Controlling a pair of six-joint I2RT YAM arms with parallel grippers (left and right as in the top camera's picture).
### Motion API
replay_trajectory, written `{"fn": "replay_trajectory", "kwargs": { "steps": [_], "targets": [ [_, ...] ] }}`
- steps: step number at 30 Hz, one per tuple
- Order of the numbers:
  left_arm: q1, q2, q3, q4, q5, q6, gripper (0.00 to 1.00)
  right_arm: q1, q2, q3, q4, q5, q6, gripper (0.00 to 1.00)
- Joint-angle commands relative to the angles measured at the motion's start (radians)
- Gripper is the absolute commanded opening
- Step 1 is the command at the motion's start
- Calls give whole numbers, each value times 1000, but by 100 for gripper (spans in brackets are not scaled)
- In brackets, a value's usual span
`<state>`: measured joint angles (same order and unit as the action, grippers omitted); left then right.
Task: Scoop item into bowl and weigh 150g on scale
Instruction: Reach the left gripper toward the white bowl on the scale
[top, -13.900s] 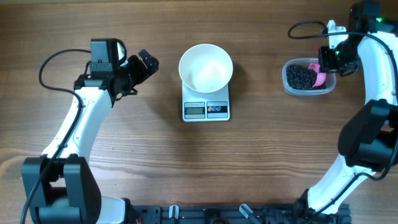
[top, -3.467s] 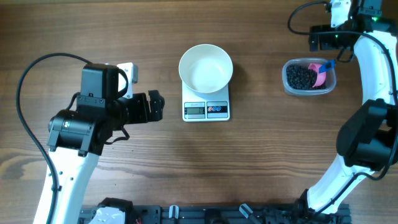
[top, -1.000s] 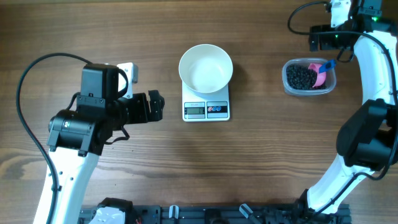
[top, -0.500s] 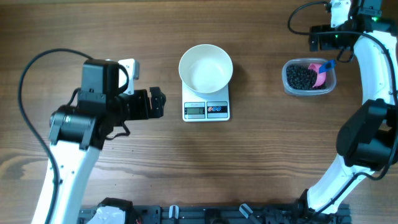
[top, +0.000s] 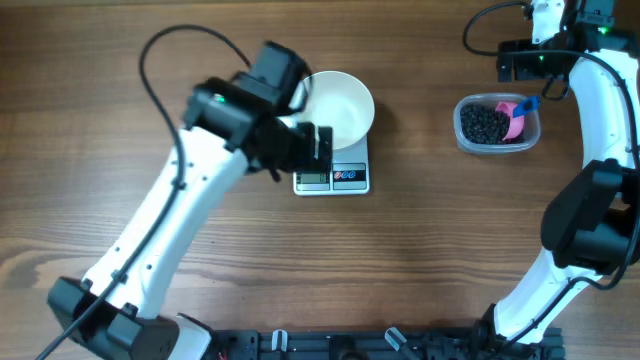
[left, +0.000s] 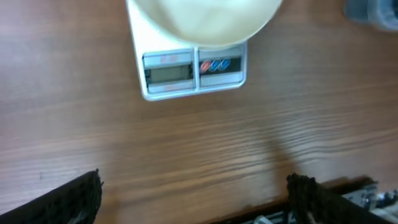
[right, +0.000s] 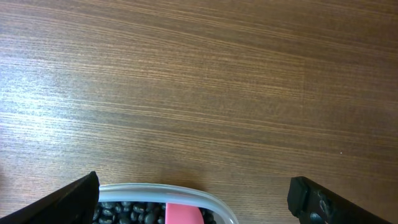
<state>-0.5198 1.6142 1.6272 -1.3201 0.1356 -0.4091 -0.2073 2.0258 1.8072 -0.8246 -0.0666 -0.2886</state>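
Weighing spot: the empty white bowl (top: 345, 108) is seated on the kitchen scale (top: 340, 178) so additions can be read directly.
Black beans (top: 483, 124): kept in the clear tub (top: 462, 138) with the pink scoop (top: 514, 120), near the right tool (top: 512, 62), ready for scooping.
Tools: both are held apart, nothing gripped; the left tool (top: 323, 148) is poised over the scale's front.
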Motion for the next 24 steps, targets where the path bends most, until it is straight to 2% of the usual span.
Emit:
{"fn": "replay_trajectory", "kwargs": {
  "steps": [1,2,5,7,9,14,19,24],
  "targets": [
    [-120,18,-155,24,-194,-309,100,5,-11,18,2,-4,2,100],
    [-151,18,-212,64,-201,-357,100,5,-12,18,2,-4,2,100],
    [-168,19,-271,134,-200,-353,100,5,-11,18,2,-4,1,100],
    [-131,19,-271,178,-178,-251,100,5,-11,18,2,-4,2,100],
    [-93,19,-271,179,-162,-244,100,5,-11,18,2,-4,2,100],
    [-98,19,-272,202,-143,-115,100,5,-11,18,2,-4,2,100],
    [-136,19,-272,195,-95,-124,100,5,-11,18,2,-4,2,100],
    [-204,19,-326,206,-159,-228,100,5,-11,18,2,-4,2,100]
  ]
}}
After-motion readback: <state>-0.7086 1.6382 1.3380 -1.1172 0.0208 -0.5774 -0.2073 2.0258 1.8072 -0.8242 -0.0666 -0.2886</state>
